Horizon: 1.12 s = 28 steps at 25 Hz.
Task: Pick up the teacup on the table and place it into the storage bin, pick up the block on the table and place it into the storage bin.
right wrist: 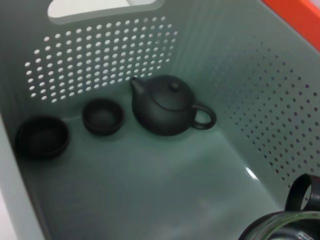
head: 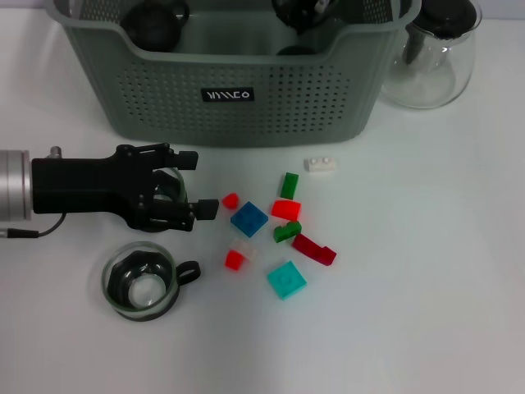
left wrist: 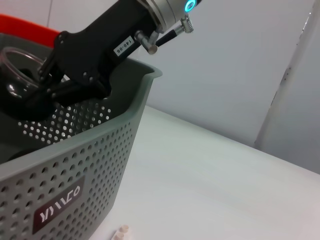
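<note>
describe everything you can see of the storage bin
The storage bin is a large grey-green plastic basket, upright at the table's far edge. It has perforated walls, a dipped handle cut-out in front and a black label with white lettering. Inside lie a dark teapot and two dark cups. The right gripper reaches in.

— How many blocks (head: 248,218) are counted on the table?
— Ten.
— And in the storage bin (right wrist: 150,190)?
— Two dark cups (right wrist: 103,116) and one dark teapot (right wrist: 167,105) are seen.

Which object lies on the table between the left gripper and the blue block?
In the head view, one small red block lies between the left gripper and the blue block.
</note>
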Each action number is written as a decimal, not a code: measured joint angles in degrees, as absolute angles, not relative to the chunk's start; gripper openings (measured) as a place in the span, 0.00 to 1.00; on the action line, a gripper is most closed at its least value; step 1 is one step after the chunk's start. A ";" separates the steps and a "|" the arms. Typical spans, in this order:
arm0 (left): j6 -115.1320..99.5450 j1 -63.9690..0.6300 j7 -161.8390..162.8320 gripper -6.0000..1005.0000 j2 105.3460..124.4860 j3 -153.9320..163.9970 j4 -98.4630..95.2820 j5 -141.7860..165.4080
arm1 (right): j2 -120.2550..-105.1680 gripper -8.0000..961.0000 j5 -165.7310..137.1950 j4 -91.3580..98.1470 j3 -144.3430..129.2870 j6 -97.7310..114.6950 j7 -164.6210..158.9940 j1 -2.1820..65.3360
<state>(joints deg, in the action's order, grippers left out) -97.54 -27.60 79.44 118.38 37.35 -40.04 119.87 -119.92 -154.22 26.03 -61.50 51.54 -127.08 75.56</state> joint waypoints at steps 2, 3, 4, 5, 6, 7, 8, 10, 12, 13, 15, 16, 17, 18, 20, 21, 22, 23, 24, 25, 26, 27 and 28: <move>-97.46 -27.60 79.41 0.93 118.46 37.37 -40.02 119.87 | -120.06 0.07 -154.23 25.77 -61.51 51.31 -127.06 75.50; -97.45 -27.60 79.39 0.93 118.48 37.37 -40.02 119.87 | -120.08 0.07 -154.24 25.39 -61.50 51.05 -127.02 75.47; -97.45 -27.58 79.36 0.93 118.49 37.34 -40.01 119.87 | -120.08 0.07 -154.24 25.39 -61.50 51.05 -127.02 75.47; -97.44 -27.54 79.32 0.93 118.52 37.33 -40.00 119.87 | -120.08 0.07 -154.26 25.15 -61.50 50.79 -127.01 75.46; -97.41 -27.49 79.30 0.93 118.54 37.28 -40.00 119.87 | -120.09 0.07 -154.28 24.91 -61.52 50.58 -127.00 75.47; -97.38 -27.47 79.29 0.93 118.55 37.24 -39.99 119.87 | -120.08 0.07 -154.30 24.72 -61.60 50.30 -127.00 75.48; -97.36 -27.45 79.28 0.93 118.56 37.22 -39.99 119.87 | -120.09 0.07 -154.31 24.50 -61.74 50.08 -127.00 75.47; -97.32 -27.43 79.28 0.93 118.56 37.20 -39.99 119.88 | -120.14 0.07 -154.27 24.30 -62.09 49.78 -127.00 75.45; -97.31 -27.42 79.27 0.93 118.56 37.16 -39.99 119.88 | -120.19 0.08 -154.17 24.02 -62.45 49.55 -127.00 75.44; -97.31 -27.42 79.28 0.93 118.56 37.14 -39.99 119.88 | -120.19 0.09 -154.14 23.96 -62.48 49.46 -127.00 75.43; -97.35 -27.42 79.27 0.93 118.57 37.10 -39.99 119.88 | -120.19 0.12 -154.13 23.87 -62.50 49.33 -127.11 75.39; -97.41 -27.42 79.27 0.93 118.57 37.09 -39.99 119.88 | -120.19 0.13 -154.13 23.88 -62.50 49.31 -127.26 75.34; -97.45 -27.42 79.27 0.93 118.57 37.09 -39.99 119.88 | -120.19 0.14 -154.13 23.92 -62.50 49.31 -127.42 75.29; -97.46 -27.42 79.27 0.93 118.57 37.09 -39.99 119.88 | -120.18 0.15 -154.13 24.04 -62.50 49.36 -127.58 75.22; -97.48 -27.36 79.27 0.93 118.57 37.09 -39.99 119.88 | -120.18 0.18 -154.14 24.17 -62.50 49.52 -127.64 75.08; -97.48 -27.31 79.27 0.93 118.57 37.09 -39.99 119.88 | -120.17 0.19 -154.18 24.19 -62.50 49.53 -127.65 75.06; -97.49 -27.27 79.27 0.93 118.56 37.08 -39.99 119.88 | -120.17 0.20 -154.24 24.19 -62.49 49.54 -127.65 75.03; -97.49 -27.22 79.27 0.93 118.57 37.09 -39.97 119.88 | -120.16 0.21 -154.30 24.19 -62.49 49.54 -127.66 74.98; -97.54 -27.20 79.27 0.93 118.57 37.09 -39.95 119.88 | -120.15 0.22 -154.33 24.19 -62.49 49.54 -127.66 74.97; -97.61 -27.17 79.27 0.93 118.57 37.08 -39.93 119.88 | -120.15 0.24 -154.35 24.16 -62.49 49.56 -127.66 74.95; -97.68 -27.12 79.27 0.93 118.57 37.08 -39.92 119.88 | -120.15 0.25 -154.35 24.14 -62.49 49.58 -127.67 74.95; -97.74 -27.11 79.27 0.93 118.57 37.08 -39.91 119.88 | -120.14 0.26 -154.36 24.14 -62.49 49.62 -127.67 74.94; -97.79 -27.07 79.27 0.93 118.57 37.09 -39.90 119.88 | -120.14 0.28 -154.36 24.14 -62.49 49.67 -127.68 74.91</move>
<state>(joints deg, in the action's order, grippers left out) -97.79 -27.07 79.27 118.57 37.09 -39.90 119.88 -120.14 -154.36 24.14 -62.49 49.67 -127.68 74.91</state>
